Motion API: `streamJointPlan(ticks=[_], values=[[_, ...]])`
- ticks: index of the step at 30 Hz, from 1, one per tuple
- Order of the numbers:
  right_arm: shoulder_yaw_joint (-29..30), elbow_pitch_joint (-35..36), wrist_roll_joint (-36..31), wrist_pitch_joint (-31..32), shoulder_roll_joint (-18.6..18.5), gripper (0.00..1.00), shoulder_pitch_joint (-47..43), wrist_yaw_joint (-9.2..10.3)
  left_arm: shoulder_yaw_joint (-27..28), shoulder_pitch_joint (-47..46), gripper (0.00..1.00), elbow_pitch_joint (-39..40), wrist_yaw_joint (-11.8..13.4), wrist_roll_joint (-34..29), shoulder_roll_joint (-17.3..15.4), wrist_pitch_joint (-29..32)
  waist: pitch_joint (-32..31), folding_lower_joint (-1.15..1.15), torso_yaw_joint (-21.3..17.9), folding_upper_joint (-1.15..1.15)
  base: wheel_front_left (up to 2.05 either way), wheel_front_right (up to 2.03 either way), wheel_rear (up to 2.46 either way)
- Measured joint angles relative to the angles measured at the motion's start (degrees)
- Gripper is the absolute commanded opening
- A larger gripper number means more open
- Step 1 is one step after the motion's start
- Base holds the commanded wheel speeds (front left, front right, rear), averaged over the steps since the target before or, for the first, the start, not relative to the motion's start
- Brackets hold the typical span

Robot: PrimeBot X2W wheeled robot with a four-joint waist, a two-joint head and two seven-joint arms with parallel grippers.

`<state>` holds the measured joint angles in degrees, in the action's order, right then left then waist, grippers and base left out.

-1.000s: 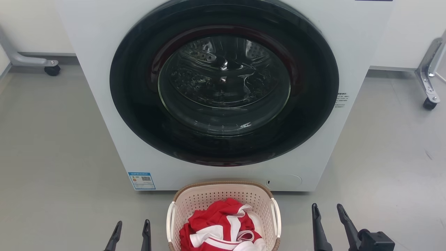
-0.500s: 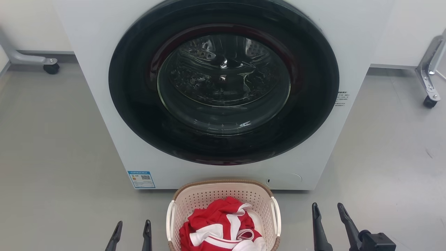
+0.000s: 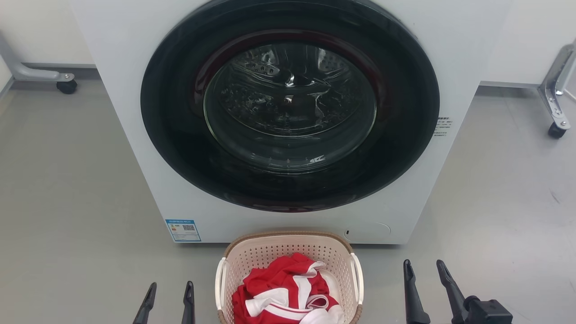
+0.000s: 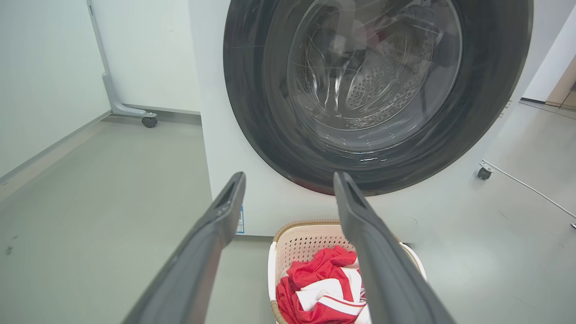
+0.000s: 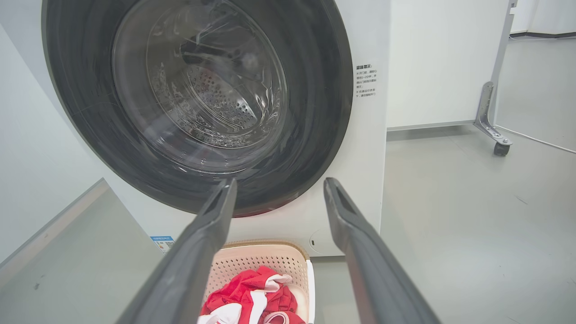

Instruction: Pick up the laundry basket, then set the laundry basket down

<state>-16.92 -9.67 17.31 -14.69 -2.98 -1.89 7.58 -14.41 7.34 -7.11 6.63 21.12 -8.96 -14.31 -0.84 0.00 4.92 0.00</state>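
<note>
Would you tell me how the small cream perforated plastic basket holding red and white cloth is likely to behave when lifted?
The cream perforated plastic basket is probably stiff, as its walls stand upright. It is likely light: the red and white cloth only part-fills it. Lifted by one white side handle alone, it may tip.

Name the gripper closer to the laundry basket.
The left gripper: less floor shows between it and the laundry basket than beside the right gripper.
</note>
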Motion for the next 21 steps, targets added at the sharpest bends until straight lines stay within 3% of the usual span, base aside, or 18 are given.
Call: streamJointPlan(ticks=[1,2,11,21], values=[[0.04,0.02,-0.05,0.00,0.00,1.00,-0.02,0.00,0.13,0.00,1.00,0.02,0.00,-0.07,0.00,0.00,0.02,0.00,0.00,0.00,0.00,0.00,0.00],[0.08,0.02,-0.05,0.01,0.01,0.00,-0.03,0.00,0.35,0.00,0.00,0.09,0.00,-0.09,0.02,0.01,0.05,0.00,0.01,0.00,0.00,0.00,0.00],[0.47,-2.98,1.48,0.41,0.02,0.00,-1.52,-0.49,0.76,0.80,0.00,-3.01,-0.23,1.09,0.53,0.69,0.11,0.00,-0.10,0.00,0.00,0.00,0.00],[2.76,-3.19,8.76,2.34,0.08,0.00,-1.08,-1.62,2.63,0.18,0.00,-3.60,-1.68,8.12,1.12,2.85,0.20,0.00,-0.66,0.00,0.00,0.00,0.00]])
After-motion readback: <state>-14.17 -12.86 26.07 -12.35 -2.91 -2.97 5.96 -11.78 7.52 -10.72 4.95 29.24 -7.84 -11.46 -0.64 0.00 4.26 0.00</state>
